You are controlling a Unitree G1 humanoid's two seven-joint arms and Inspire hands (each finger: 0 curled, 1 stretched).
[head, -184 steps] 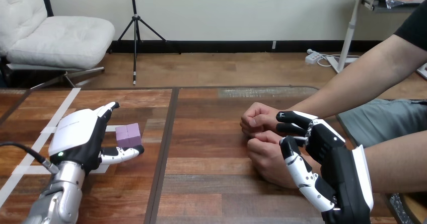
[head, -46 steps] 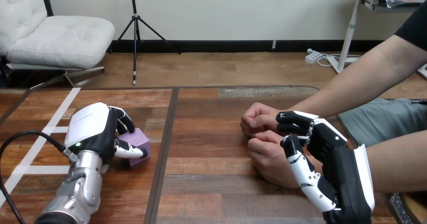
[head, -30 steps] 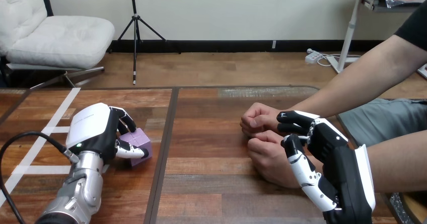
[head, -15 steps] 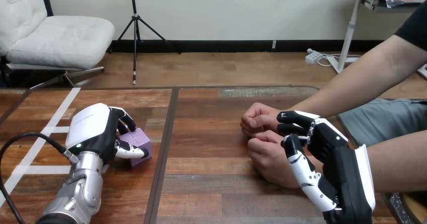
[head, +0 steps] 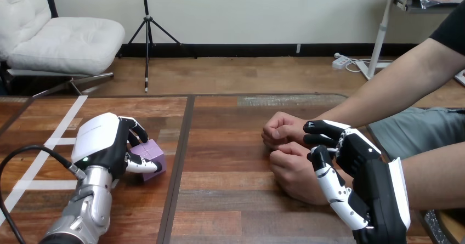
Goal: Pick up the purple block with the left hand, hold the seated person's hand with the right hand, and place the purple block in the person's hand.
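My left hand (head: 98, 142) has fingers and thumb curled round the purple block (head: 149, 155), which sits tilted at the hand's inner side, low by the table (head: 230, 200). My right hand (head: 373, 183) is held well above the table, in front of the person's nearer hand (head: 293, 170); it grips nothing.

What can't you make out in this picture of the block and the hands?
- Head view: the side of the purple block towards the palm; the left robot hand, curled round it, hides that side.
- Head view: whether the right robot hand touches the person's nearer hand or wrist; the robot hand covers that spot.
- Head view: the palm of the person's farther hand; it is closed.
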